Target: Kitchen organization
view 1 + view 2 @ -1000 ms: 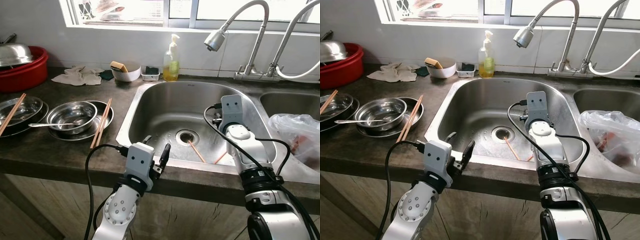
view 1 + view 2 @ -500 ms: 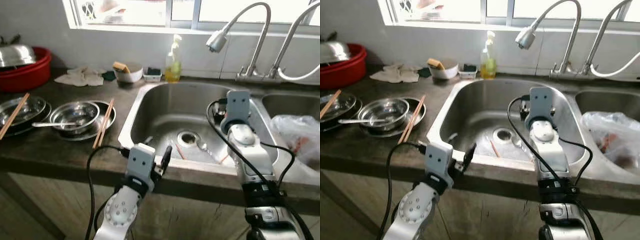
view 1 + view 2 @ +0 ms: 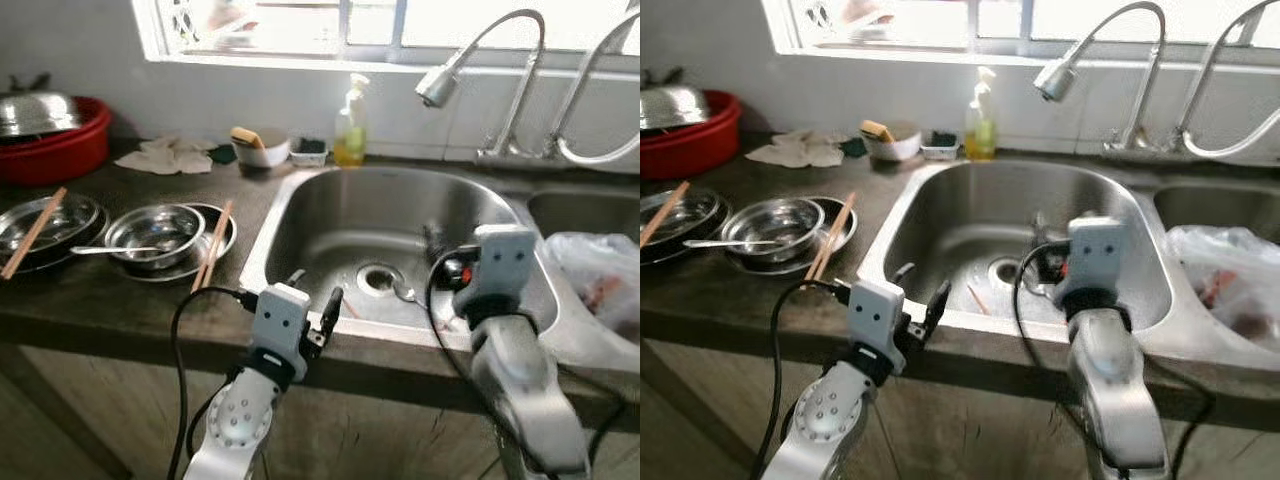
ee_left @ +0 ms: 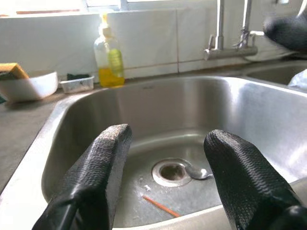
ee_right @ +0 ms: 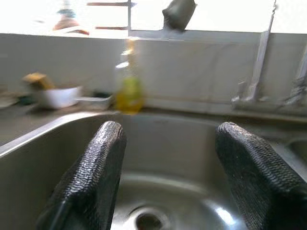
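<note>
Where the stainless-steel sink basin [image 3: 330, 215] flattens at frame centre, a thin orange chopstick [image 4: 160, 206] lies diagonally just beside the round drain [image 4: 171, 171], a metal spoon [image 4: 196, 173] touching the drain's rim. Left gripper [image 4: 165, 184] and right gripper [image 5: 165, 177] both hang spread, empty.

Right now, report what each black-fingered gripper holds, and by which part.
Nothing is held. The left gripper and the right gripper are both open and empty over the stainless steel sink.

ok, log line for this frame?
left end effector: open, at sink front | right end effector: open, over basin | chopstick, spoon by drain
</note>
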Robot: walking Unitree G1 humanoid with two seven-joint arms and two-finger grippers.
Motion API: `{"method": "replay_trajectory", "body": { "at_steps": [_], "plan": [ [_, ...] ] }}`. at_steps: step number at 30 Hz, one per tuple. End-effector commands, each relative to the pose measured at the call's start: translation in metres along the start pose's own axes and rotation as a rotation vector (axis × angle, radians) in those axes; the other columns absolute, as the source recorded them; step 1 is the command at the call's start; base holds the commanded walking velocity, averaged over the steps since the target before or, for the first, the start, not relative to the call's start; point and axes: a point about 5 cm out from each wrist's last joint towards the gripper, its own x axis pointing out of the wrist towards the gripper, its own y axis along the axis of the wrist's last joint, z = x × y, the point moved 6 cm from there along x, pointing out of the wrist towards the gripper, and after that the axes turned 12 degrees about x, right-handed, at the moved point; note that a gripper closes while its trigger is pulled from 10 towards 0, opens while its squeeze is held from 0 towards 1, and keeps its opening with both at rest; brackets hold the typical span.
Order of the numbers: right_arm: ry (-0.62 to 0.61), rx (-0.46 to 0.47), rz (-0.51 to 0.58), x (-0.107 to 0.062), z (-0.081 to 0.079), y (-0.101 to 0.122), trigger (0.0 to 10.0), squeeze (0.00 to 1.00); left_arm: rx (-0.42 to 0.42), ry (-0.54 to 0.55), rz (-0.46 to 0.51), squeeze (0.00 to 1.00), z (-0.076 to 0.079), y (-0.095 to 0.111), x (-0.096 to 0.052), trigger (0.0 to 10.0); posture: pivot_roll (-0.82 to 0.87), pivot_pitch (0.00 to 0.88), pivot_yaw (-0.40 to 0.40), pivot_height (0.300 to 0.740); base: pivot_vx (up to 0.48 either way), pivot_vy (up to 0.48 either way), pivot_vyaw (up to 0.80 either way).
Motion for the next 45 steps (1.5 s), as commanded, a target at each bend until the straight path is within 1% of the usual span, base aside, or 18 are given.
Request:
{"method": "replay_trajectory", "body": {
  "at_steps": [1, 2, 3, 4, 7, 11, 16, 23, 31, 38, 45],
  "plan": [
    [0.054, 0.018, 0.044, -0.006, -0.009, 0.012, 10.0, 0.0, -0.02, -0.022, 0.008, 0.0, 0.002, 0.002, -0.002, 10.0, 0.0, 0.0, -0.012, 0.74, 0.0, 0.0, 0.0],
    [0.054, 0.018, 0.044, -0.006, -0.009, 0.012, 10.0, 0.0, -0.02, -0.022, 0.008, 0.0, 0.002, 0.002, -0.002, 10.0, 0.0, 0.0, -0.012, 0.74, 0.0, 0.0, 0.0],
    [0.063, 0.029, 0.021, -0.014, -0.01, 0.006, 10.0, 0.0, -0.037, -0.044, 0.013, 0.0, 0.005, 0.003, -0.005, 10.0, 0.0, 0.0, -0.01, 0.74, 0.0, 0.0, 0.0],
    [0.063, 0.029, 0.021, -0.014, -0.01, 0.006, 10.0, 0.0, -0.037, -0.044, 0.013, 0.0, 0.005, 0.003, -0.005, 10.0, 0.0, 0.0, -0.01, 0.74, 0.0, 0.0, 0.0],
    [0.081, 0.05, -0.007, -0.022, -0.014, -0.001, 10.0, 0.0, -0.052, -0.061, 0.011, 0.0, 0.008, 0.003, -0.01, 10.0, 0.0, 0.0, -0.007, 0.74, 0.0, 0.0, 0.0],
    [0.088, 0.061, -0.013, -0.026, -0.02, -0.004, 10.0, 0.0, -0.045, -0.061, 0.002, 0.0, 0.008, 0.001, -0.013, 10.0, 0.0, 0.0, -0.005, 0.74, 0.0, 0.0, 0.0],
    [0.082, 0.077, -0.003, -0.022, -0.024, -0.003, 10.0, 0.0, -0.035, -0.055, -0.006, 0.0, 0.006, -0.001, -0.013, 10.0, 0.01, 0.0, -0.008, 0.74, 0.0, 0.0, 0.0],
    [0.085, 0.074, -0.001, -0.018, -0.027, -0.003, 10.0, 0.0, -0.032, -0.056, -0.012, 0.0, 0.007, -0.003, -0.013, 10.0, 0.01, 0.0, -0.011, 0.74, -0.251, 0.0, 0.0],
    [0.086, 0.077, -0.005, -0.018, -0.03, -0.004, 10.0, 0.0, -0.028, -0.053, -0.02, 0.0, 0.007, -0.005, -0.015, 10.0, 0.01, 0.0, -0.01, 0.74, -0.268, 0.0, 0.0],
    [0.084, 0.073, -0.008, -0.017, -0.031, -0.005, 10.0, 0.0, -0.026, -0.069, -0.026, 0.0, 0.011, -0.006, -0.015, 10.0, 0.01, 0.0, -0.009, 0.74, -0.287, 0.0, 0.0],
    [0.08, 0.068, -0.015, -0.016, -0.032, -0.007, 10.0, 0.0, -0.024, -0.068, -0.027, 0.0, 0.011, -0.007, -0.015, 10.0, 0.01, 0.0, -0.006, 0.74, -0.295, 0.0, 0.0]
  ]
}}
